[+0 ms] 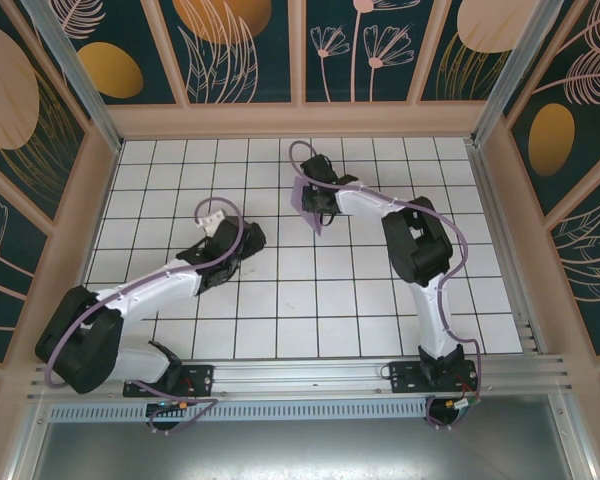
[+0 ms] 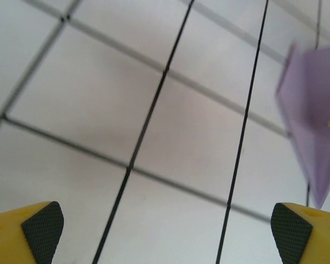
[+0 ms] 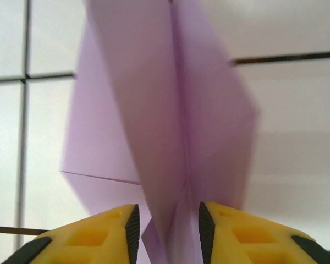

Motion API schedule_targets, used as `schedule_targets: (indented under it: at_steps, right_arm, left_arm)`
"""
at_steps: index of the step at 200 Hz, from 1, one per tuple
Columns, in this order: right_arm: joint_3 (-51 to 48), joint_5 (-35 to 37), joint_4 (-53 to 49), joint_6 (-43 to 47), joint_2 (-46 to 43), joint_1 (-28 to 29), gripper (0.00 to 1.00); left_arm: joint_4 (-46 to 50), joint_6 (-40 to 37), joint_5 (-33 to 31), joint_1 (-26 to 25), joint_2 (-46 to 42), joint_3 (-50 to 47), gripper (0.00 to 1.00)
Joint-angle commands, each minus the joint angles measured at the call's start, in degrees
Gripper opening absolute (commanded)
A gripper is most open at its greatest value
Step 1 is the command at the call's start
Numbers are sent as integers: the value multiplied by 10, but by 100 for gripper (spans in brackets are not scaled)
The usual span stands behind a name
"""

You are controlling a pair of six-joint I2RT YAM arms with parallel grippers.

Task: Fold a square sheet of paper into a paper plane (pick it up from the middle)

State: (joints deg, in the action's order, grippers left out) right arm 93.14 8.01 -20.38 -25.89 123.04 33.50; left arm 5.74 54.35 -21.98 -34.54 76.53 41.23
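Right gripper partly open, astride lavender-purple folded paper plane.
Centre crease stands between its jaws; left gripper spread wide, empty, over white tiled table.

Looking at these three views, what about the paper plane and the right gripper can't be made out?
- Right wrist: whether the right gripper is pinching the paper plane or just straddling it; blur hides any contact.
- Right wrist: the plane's far end, cut off by the top edge.
- Left wrist: the plane's right part, blurred and cut by the frame edge.
- Top external: its folds, too small, partly under the gripper.
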Motion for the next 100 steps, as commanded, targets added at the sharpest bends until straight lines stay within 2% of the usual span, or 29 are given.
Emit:
schedule_targets:
  at_steps: [1, 22, 46, 50, 75, 100]
  right_arm:
    - [34, 24, -19, 2, -86, -8, 47]
    - [23, 50, -14, -1, -130, -17, 60]
    - [-36, 105, 32, 21, -197, -18, 72]
    - [-46, 114, 42, 27, -210, -35, 74]
    - [-145, 173, 113, 55, -292, -69, 97]
    - [-270, 212, 201, 73, -384, -128, 99]
  left_arm:
    - [37, -63, -57, 28, -32, 39, 98]
    - [40, -104, -102, 46, -49, 56, 98]
    - [27, -157, -135, 73, -61, 59, 99]
    - [23, -167, -141, 78, -63, 57, 99]
    - [-18, -216, -173, 118, -76, 27, 99]
    - [-101, -263, -211, 158, -98, -38, 98]
